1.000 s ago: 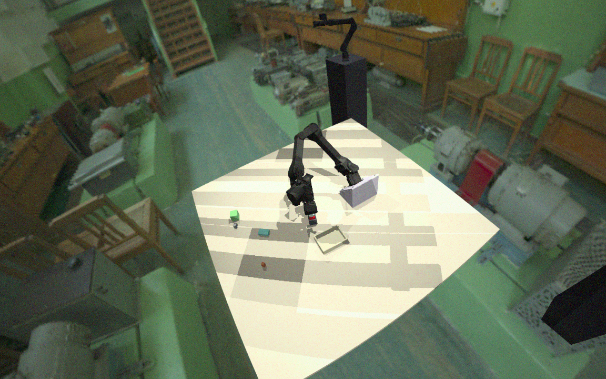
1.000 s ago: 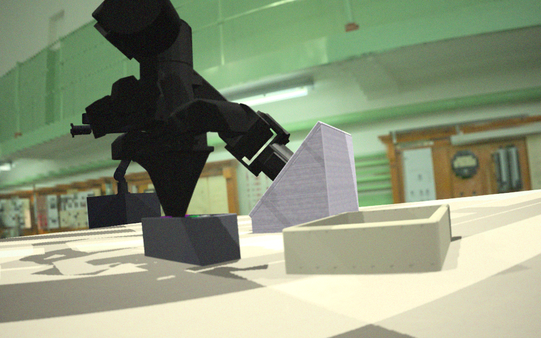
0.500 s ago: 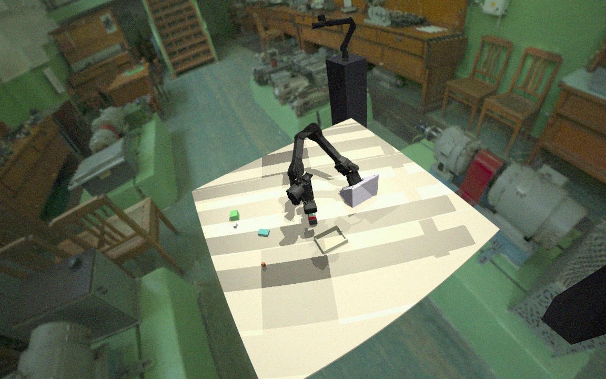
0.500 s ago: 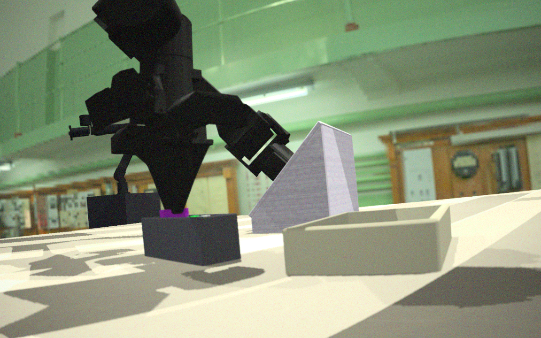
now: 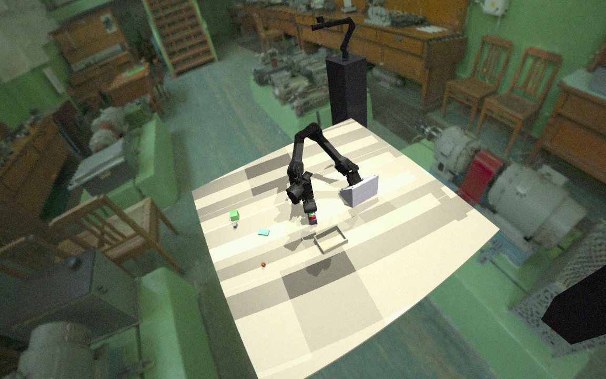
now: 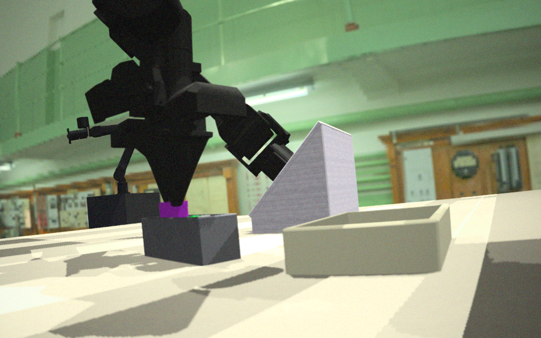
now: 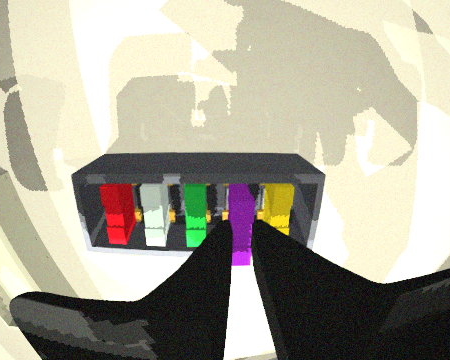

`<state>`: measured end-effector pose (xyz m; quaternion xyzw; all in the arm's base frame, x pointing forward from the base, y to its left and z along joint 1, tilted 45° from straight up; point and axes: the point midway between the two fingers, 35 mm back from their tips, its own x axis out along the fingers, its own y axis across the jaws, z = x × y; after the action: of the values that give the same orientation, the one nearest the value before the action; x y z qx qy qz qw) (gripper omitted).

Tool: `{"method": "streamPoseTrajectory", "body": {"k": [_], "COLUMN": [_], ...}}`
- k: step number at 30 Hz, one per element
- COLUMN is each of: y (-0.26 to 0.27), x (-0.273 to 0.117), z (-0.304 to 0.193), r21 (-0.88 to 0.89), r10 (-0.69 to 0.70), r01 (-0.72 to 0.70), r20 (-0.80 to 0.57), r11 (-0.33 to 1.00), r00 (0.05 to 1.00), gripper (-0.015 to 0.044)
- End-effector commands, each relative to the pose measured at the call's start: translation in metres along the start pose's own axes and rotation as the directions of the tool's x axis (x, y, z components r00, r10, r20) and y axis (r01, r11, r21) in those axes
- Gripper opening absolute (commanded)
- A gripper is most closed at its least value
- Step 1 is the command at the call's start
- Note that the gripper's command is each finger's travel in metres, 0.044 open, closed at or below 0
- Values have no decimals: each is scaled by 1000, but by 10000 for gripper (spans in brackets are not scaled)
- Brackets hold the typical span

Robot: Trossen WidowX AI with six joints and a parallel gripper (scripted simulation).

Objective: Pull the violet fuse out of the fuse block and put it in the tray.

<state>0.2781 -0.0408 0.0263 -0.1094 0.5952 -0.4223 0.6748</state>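
Wrist view showed the black gripper (image 7: pixel 241 234) clamped on the small violet plastic fuse (image 7: pixel 240 220); it seemed light, stiff, best held at its top.
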Motion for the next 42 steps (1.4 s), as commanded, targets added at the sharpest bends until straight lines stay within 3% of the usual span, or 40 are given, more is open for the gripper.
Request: {"method": "streamPoseTrajectory", "body": {"k": [1,42], "y": [0,0], "x": [-3,-23], "z": [0,0], "r21": [4,2], "r10": [3,1], "r01": [-3,-1], "r20": [-2,-2], "r11": [1000,1000], "r00": [1000,1000], "gripper": [0,0]}}
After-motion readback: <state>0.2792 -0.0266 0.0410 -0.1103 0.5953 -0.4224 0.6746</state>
